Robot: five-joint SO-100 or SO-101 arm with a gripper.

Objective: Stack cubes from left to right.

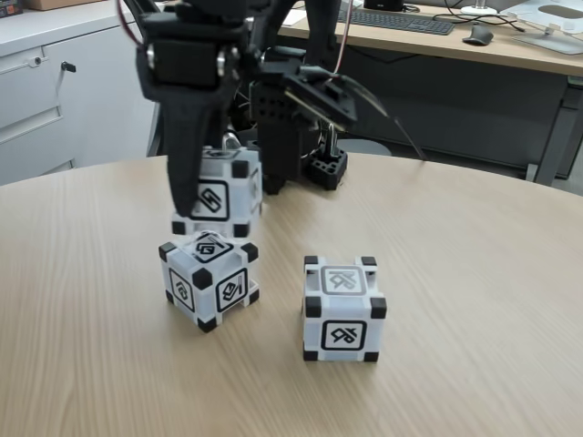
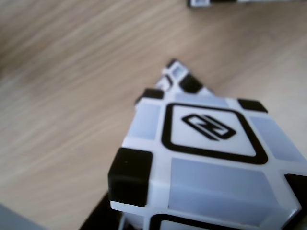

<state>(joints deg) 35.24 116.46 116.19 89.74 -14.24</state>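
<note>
The round wooden table (image 1: pixel 474 300) took up most of the fixed view, with a desk (image 1: pixel 428 41) carrying a keyboard (image 1: pixel 396 18) and a mouse (image 1: pixel 477 35) behind it and white drawers (image 1: pixel 36 100) at the far left. The black arm (image 1: pixel 273 100) came down from the top of that view, left of centre, its base (image 1: pixel 325 168) standing on the far side of the table.

The claw (image 1: pixel 196 177) was closed on the held cube (image 1: pixel 223 191), one dark finger (image 1: pixel 189 155) running down the cube's left front face. That cube was in the air, just above and slightly behind the left cube (image 1: pixel 209 278), its lower edge close over the left cube's top; whether the two touched could not be told. The left cube stood on the table turned so that a corner faced the camera. The right cube (image 1: pixel 343 309) stood squarely on the table, apart from the other two, to the right in the fixed view.

In the wrist view the held cube (image 2: pixel 211 163) was large and close, a looping symbol on its upper face. Beyond its top edge a corner of the left cube (image 2: pixel 180 79) peeked out over the table (image 2: pixel 72 96), and a sliver of another cube (image 2: pixel 201 2) lay at the top edge.
</note>
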